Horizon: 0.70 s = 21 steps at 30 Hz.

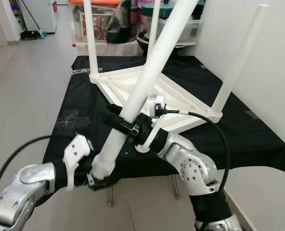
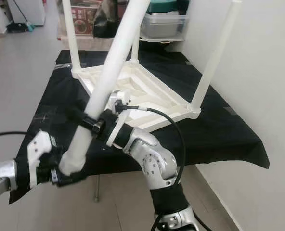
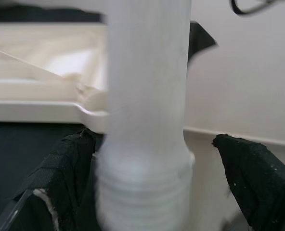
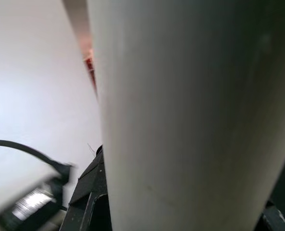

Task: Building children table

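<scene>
Three legs stood fitted in the upturned tabletop (image 1: 147,91); the fourth leg (image 1: 147,82), clamped by right hand only, remained unattached.

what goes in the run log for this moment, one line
stage: fourth leg not fitted | loose leg: tilted, held by right only | left gripper: threaded end | right gripper: mid-shaft | tabletop: upside down, three legs on

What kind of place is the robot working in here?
Probably a home hallway or living area: tiled floor, plastic storage boxes stacked at the back, a mop against the far wall.
</scene>
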Tool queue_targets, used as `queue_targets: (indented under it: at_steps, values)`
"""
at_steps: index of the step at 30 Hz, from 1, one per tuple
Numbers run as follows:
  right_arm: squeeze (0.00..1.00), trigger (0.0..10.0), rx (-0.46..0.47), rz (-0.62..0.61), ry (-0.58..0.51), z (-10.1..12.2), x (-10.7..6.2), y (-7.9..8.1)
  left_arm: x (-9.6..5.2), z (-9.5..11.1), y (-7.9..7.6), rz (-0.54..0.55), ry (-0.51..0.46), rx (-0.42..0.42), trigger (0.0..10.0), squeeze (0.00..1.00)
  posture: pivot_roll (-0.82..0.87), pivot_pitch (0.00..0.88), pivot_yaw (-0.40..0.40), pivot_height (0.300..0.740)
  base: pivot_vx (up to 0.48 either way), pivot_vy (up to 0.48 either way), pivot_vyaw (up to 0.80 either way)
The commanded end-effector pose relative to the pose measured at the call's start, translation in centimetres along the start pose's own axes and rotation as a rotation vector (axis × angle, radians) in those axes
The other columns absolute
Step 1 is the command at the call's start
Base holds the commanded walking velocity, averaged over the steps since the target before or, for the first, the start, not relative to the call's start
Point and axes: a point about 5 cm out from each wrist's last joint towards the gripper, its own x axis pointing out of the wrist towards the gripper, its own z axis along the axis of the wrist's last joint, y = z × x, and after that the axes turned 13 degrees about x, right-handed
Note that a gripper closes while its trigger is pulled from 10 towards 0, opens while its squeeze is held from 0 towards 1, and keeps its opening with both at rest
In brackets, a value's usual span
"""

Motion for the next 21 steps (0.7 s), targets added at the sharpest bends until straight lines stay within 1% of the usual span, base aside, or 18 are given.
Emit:
queue_targets:
  at_steps: [1, 5, 6, 7, 8, 9, 10, 11, 12, 13, 14, 15, 16, 17, 18, 19, 21]
  values:
    - [0.00, 0.0, -0.051, -0.031, -0.045, 1.3, -0.4, -0.5, -0.2, 0.7, 0.3, 0.040, -0.038, 0.004, 10.0, 1.00, 0.12, 0.000, -0.057, 0.740, 0.000, 0.000, 0.00]
    - [0.00, 0.0, -0.082, -0.064, -0.064, 2.2, -0.9, -1.1, -0.7, 1.4, 0.1, 0.039, -0.080, -0.025, 10.0, 1.00, 0.12, 0.000, -0.056, 0.740, 0.000, 0.000, 0.00]
    - [0.00, 0.0, -0.117, -0.102, -0.075, 2.9, -1.5, -1.8, -1.1, 1.8, -0.2, 0.041, -0.100, -0.038, 10.0, 0.00, 0.12, 0.000, -0.058, 0.740, 0.000, 0.000, 0.00]
    - [0.00, 0.0, -0.117, -0.102, -0.075, 2.9, -1.5, -1.8, -1.1, 1.8, -0.2, 0.041, -0.100, -0.038, 10.0, 0.00, 0.12, 0.000, -0.058, 0.740, 0.000, 0.000, 0.00]
    - [0.00, 0.0, -0.175, -0.169, -0.100, 4.5, -2.7, -2.9, -1.5, 1.9, -0.5, 0.079, -0.108, -0.050, 10.0, 0.00, 0.12, 0.000, -0.061, 0.740, 0.000, 0.000, 0.00]
    - [0.00, 0.0, -0.175, -0.169, -0.100, 4.5, -2.7, -2.9, -1.5, 1.9, -0.5, 0.079, -0.108, -0.050, 10.0, 0.00, 0.12, 0.000, -0.061, 0.740, 0.000, 0.000, 0.00]
    - [0.00, 0.0, -0.194, -0.202, -0.117, 5.3, -3.3, -3.4, -1.6, 1.7, -0.4, 0.132, -0.102, -0.049, 10.0, 0.00, 0.12, 0.000, -0.060, 0.740, 0.000, 0.000, 0.00]
    - [0.00, 0.0, -0.209, -0.239, -0.140, 5.9, -3.8, -3.8, -1.7, 1.2, 0.4, 0.254, -0.090, -0.054, 10.0, 0.00, 0.12, 0.000, -0.059, 0.740, 0.000, 0.000, 0.00]
    - [0.00, 0.0, -0.218, -0.262, -0.156, 6.3, -4.1, -4.0, -1.7, 0.8, 0.9, 0.338, -0.081, -0.060, 10.0, 0.00, 0.12, 0.000, -0.057, 0.740, 0.000, 0.000, 0.00]
    - [0.00, 0.0, -0.218, -0.262, -0.156, 6.3, -4.1, -4.0, -1.7, 0.8, 0.9, 0.338, -0.081, -0.060, 10.0, 0.00, 0.12, 0.000, -0.057, 0.740, 0.000, 0.000, 0.00]
    - [0.00, 0.0, -0.222, -0.311, -0.184, 6.6, -4.5, -4.2, -1.8, -0.2, 1.6, 0.461, -0.028, -0.085, 10.0, 0.00, 0.11, 0.000, -0.050, 0.740, 0.000, 0.000, 0.00]
    - [0.00, 0.0, -0.227, -0.352, -0.203, 6.8, -4.7, -4.4, -1.8, -1.1, 2.0, 0.542, 0.016, -0.113, 10.0, 0.00, 0.11, 0.000, -0.049, 0.740, 0.000, 0.000, 0.00]
    - [0.00, 0.0, -0.227, -0.352, -0.203, 6.8, -4.7, -4.4, -1.8, -1.1, 2.0, 0.542, 0.016, -0.113, 10.0, 0.00, 0.11, 0.000, -0.049, 0.740, 0.000, 0.000, 0.00]
    - [0.00, 6.2, -0.236, -0.411, -0.223, 6.8, -5.0, -4.7, -1.7, -2.0, 1.8, 0.586, 0.049, -0.137, 10.0, 0.00, 0.11, 0.000, -0.048, 0.740, 0.000, 0.000, 0.00]
    - [0.00, 6.2, -0.243, -0.451, -0.236, 6.8, -5.3, -4.8, -1.5, -2.5, 1.6, 0.610, 0.068, -0.152, 10.0, 0.00, 0.11, 0.000, -0.048, 0.740, 0.000, 0.000, 0.00]
    - [0.00, 10.0, -0.237, -0.500, -0.263, 6.9, -5.8, -5.0, -1.2, -2.7, 1.1, 0.622, 0.070, -0.173, 10.0, 0.00, 0.10, 0.000, -0.048, 0.740, 0.000, 0.000, 0.00]
    - [0.00, 10.0, -0.237, -0.500, -0.263, 6.9, -5.8, -5.0, -1.2, -2.7, 1.1, 0.622, 0.070, -0.173, 10.0, 0.00, 0.10, 0.000, -0.048, 0.740, 0.000, 0.000, 0.00]
